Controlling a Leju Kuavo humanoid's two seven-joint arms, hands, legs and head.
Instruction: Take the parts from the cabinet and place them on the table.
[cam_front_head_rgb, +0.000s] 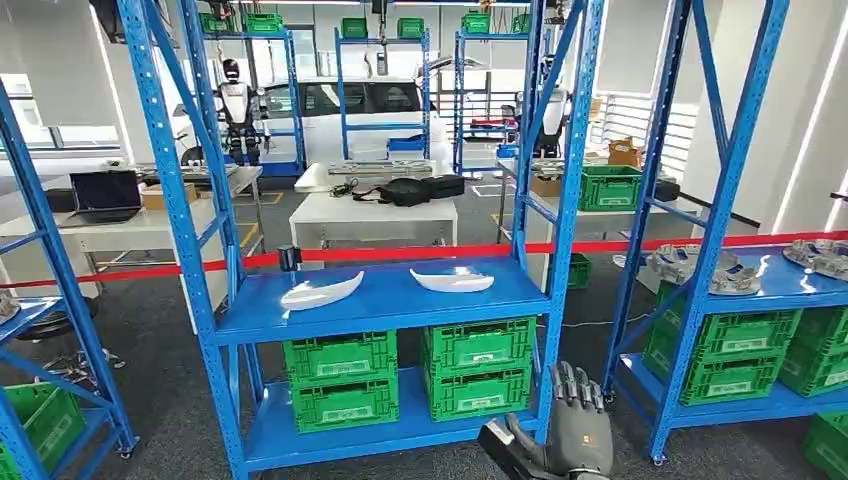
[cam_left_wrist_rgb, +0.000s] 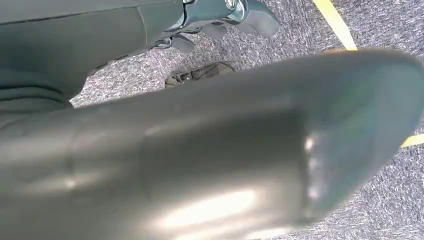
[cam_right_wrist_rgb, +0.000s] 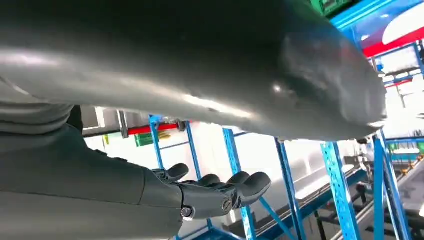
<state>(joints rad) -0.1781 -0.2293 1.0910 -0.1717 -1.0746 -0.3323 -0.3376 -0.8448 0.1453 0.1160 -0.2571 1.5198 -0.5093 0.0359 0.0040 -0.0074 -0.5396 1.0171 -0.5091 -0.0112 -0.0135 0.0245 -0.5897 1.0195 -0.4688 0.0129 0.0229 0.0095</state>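
Two white parts (cam_front_head_rgb: 322, 291) (cam_front_head_rgb: 452, 280) on blue cabinet (cam_front_head_rgb: 380, 305); right hand (cam_front_head_rgb: 570, 435) raised, empty.

Green crates (cam_front_head_rgb: 340, 380) on bottom shelf, 2 stacks side by side. Red barrier tape (cam_front_head_rgb: 420, 253) runs across behind. White car (cam_front_head_rgb: 350, 110) in bkgd. Another humanoid (cam_front_head_rgb: 238, 105) stands far left of car. Laptop (cam_front_head_rgb: 104, 193) on bench at left. Black bag (cam_front_head_rgb: 412, 189) on white bench, centre. Green crate (cam_front_head_rgb: 609, 187) on far bench at right. Grey carpet (cam_left_wrist_rgb: 380, 45) w/ yellow line (cam_left_wrist_rgb: 334, 20).
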